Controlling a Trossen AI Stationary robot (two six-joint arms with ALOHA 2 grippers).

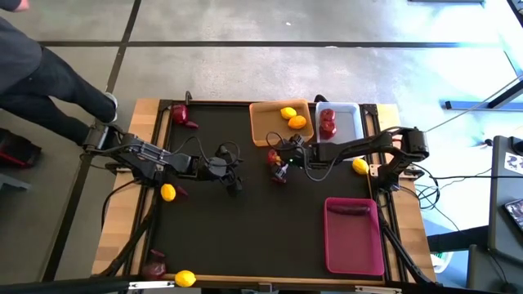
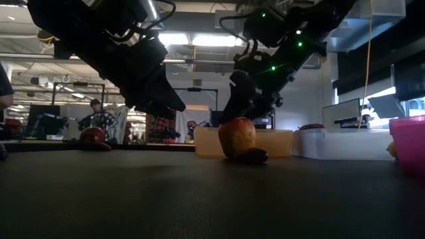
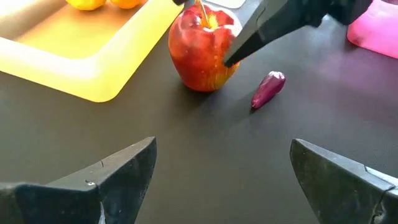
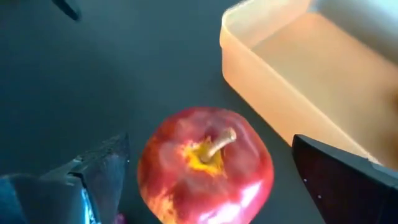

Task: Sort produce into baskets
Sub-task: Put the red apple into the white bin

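A red apple (image 4: 205,165) stands stem up on the black table, near the orange basket's (image 1: 265,131) near edge. My right gripper (image 4: 208,180) is open and points down over it, one finger on either side of the apple. A small dark purple piece (image 3: 268,89) lies on the table beside the apple. My left gripper (image 3: 221,177) is open and empty, low over the table to the left of the apple (image 1: 274,158) and facing it. The orange basket holds a lemon (image 1: 288,113) and an orange citrus (image 1: 297,122). My right gripper stands around the apple from above. In the left wrist view one finger (image 3: 249,38) lies against the apple's side (image 3: 217,59). I cannot tell whether it touches. The apple rests on the table.
The white basket (image 1: 353,122) holds two red apples (image 1: 328,121). The pink basket (image 1: 353,241) holds a purple piece (image 1: 351,209). Loose lemons lie on the table's left (image 1: 167,192), right (image 1: 360,166) and near edge (image 1: 185,278). An apple (image 1: 180,114) sits far left. A person stands beyond the table.
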